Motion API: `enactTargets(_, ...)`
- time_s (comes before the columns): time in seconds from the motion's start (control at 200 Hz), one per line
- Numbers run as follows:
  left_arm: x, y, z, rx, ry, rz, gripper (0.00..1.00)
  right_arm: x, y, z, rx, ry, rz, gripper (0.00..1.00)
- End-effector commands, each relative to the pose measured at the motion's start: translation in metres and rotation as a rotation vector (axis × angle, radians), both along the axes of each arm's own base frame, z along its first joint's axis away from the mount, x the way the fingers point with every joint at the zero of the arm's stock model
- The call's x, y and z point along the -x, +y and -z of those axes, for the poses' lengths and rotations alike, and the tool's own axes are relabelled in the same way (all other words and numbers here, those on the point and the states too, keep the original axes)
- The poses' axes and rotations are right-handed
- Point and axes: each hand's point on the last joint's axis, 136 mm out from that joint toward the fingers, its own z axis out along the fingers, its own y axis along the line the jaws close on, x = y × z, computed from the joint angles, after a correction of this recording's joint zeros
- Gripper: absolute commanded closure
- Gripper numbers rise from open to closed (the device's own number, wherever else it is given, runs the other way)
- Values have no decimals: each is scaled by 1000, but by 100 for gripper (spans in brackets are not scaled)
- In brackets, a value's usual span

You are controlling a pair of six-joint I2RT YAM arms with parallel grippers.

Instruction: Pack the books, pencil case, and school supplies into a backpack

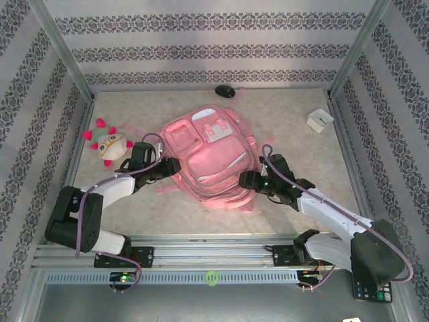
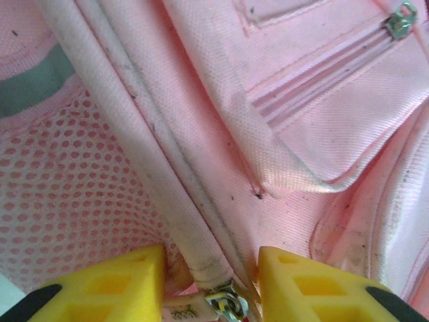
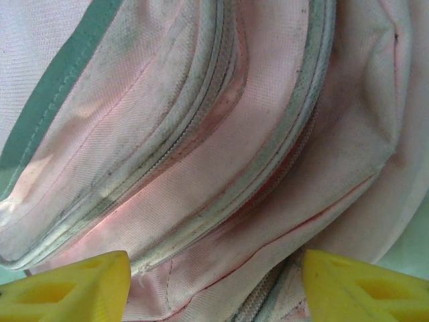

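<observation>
**Both grippers at the pink backpack, jaws apart**

Top external: the backpack (image 1: 208, 157) is lying flat in the middle of the table (image 1: 295, 114), front pockets up, its top pointing to the far wall. The left gripper (image 1: 171, 168) is meeting its left edge and the right gripper (image 1: 247, 180) its lower right edge. A plush toy (image 1: 107, 144) is lying left of the pack, just beyond the left arm. A white square box (image 1: 320, 119) is sitting far right, well apart. A small black object (image 1: 224, 90) is lying at the far edge, near the pack's top. The jaw gaps are too small to read from this view.

Left wrist: pink backpack fabric (image 2: 295, 134) is lying directly ahead of the left gripper (image 2: 211, 292). Its yellow fingers (image 2: 127, 285) are standing apart on either side of a white piped seam (image 2: 154, 174), with a metal zip pull (image 2: 224, 303) sitting in the gap. They are not pinching it, and I cannot tell whether the pads are touching the cloth. A mesh pocket (image 2: 67, 194) is lying to the left, and a zipped pocket with a second pull (image 2: 400, 19) at upper right.

Right wrist: the right gripper (image 3: 214, 292) is spread wide, fingertips (image 3: 67, 288) at the bottom corners, holding nothing. Curved zip lines (image 3: 201, 154) of the pack are running between and ahead of them, with teal trim (image 3: 53, 114) at the left.
</observation>
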Motion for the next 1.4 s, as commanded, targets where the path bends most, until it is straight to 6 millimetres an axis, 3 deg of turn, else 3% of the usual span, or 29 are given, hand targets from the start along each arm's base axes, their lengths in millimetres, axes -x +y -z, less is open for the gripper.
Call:
enactTargets(0.0, 1, -7, -18, 59, -51, 35, 68, -3, 5, -3, -33, 7, -5, 33)
enactTargets(0.11, 2, -7, -23, 63, -63, 38, 67, -2, 5, -1, -36, 9, -3, 34)
enactTargets(0.24, 7, -2, -15, 23, -47, 33, 44, -1, 4, 0, -36, 9, -2, 34)
enactTargets(0.555, 9, -3, 9, 33, -2, 29, 31, 4, 3, 0, -54, 4, 3, 34)
enactTargets(0.739, 10, -9, -3, 82, -31, 47, 40, 4, 2, -4, -56, -8, 4, 34)
enactTargets(0.954, 14, -2, -24, 51, -94, 26, 63, 5, 1, -3, -56, -9, 6, 35)
enactTargets(1.209, 15, 7, -22, -13, -98, 12, 79, 7, 0, -2, -59, -7, 12, 36)
enactTargets(1.309, 16, 9, -10, -38, -54, 13, 77, 8, 0, -3, -63, -8, 13, 35)
enactTargets(1.394, 16, 9, 0, -54, -19, 17, 57, 8, -1, -4, -65, -12, 14, 35)
